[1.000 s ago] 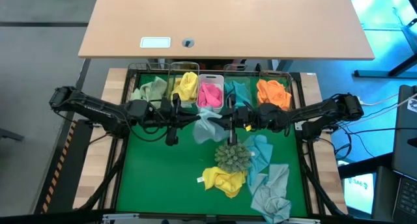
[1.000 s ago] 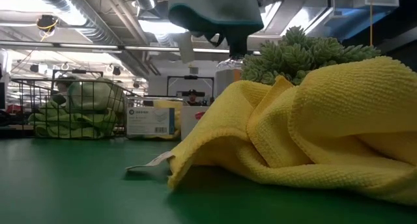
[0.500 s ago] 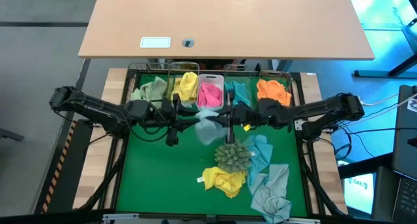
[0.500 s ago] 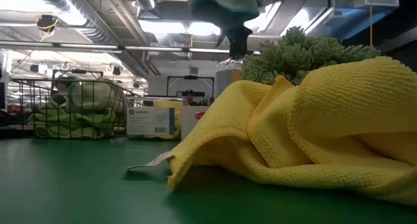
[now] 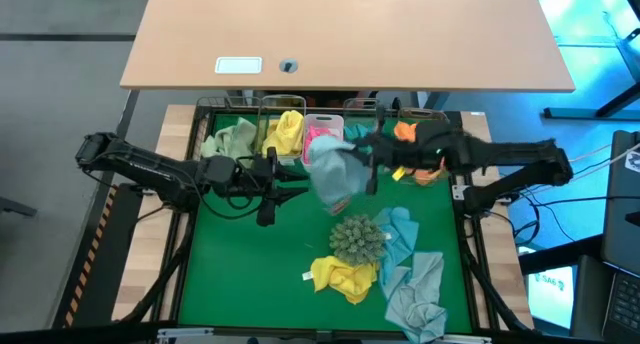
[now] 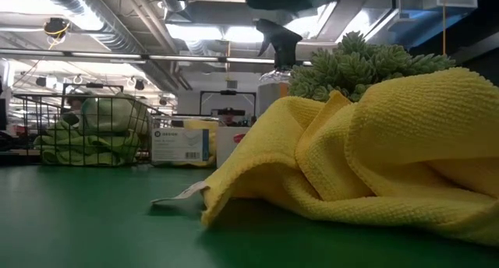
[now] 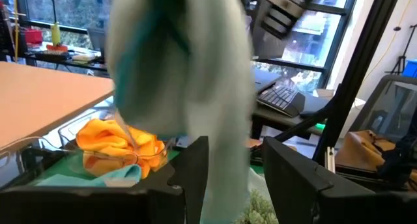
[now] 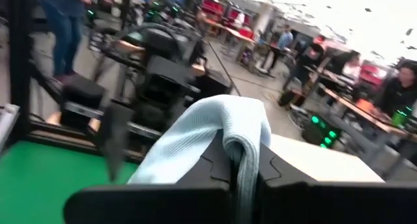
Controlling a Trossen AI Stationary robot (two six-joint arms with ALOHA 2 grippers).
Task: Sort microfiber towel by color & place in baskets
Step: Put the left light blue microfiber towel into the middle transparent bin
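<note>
A light blue microfiber towel (image 5: 335,172) hangs in the air over the green mat, in front of the pink basket (image 5: 320,136). My right gripper (image 5: 368,164) is shut on it and reaches in level from the right. My left gripper (image 5: 298,181) stands open just left of the towel, and in its wrist view the cloth (image 7: 195,74) hangs down beyond its two fingers. Five baskets line the far edge, holding light green (image 5: 230,139), yellow (image 5: 287,131), pink, teal (image 5: 365,136) and orange (image 5: 418,142) towels. My right gripper pinches a thin bit of the towel (image 8: 242,142) between its two shut fingers. The fingers lie level and come from the table's right. The cloth drapes over the fingertips and hangs slack below them, clear of the mat. My left gripper has the cloth just beyond its open fingers (image 7: 195,175); I cannot tell whether it touches.
A spiky grey-green ball (image 5: 358,239) sits mid-mat. Beside it lie a yellow towel (image 5: 345,276), blue towels (image 5: 403,232) and grey-blue towels (image 5: 418,296) toward the near right. The mat's left half (image 5: 240,264) is bare. A wooden desk (image 5: 350,34) stands beyond the baskets.
My right gripper has risen and gone toward the far right, rolling its wrist and carrying the light blue towel with it. The towel, earlier stretched between both grippers, now hangs higher from the right gripper alone.
</note>
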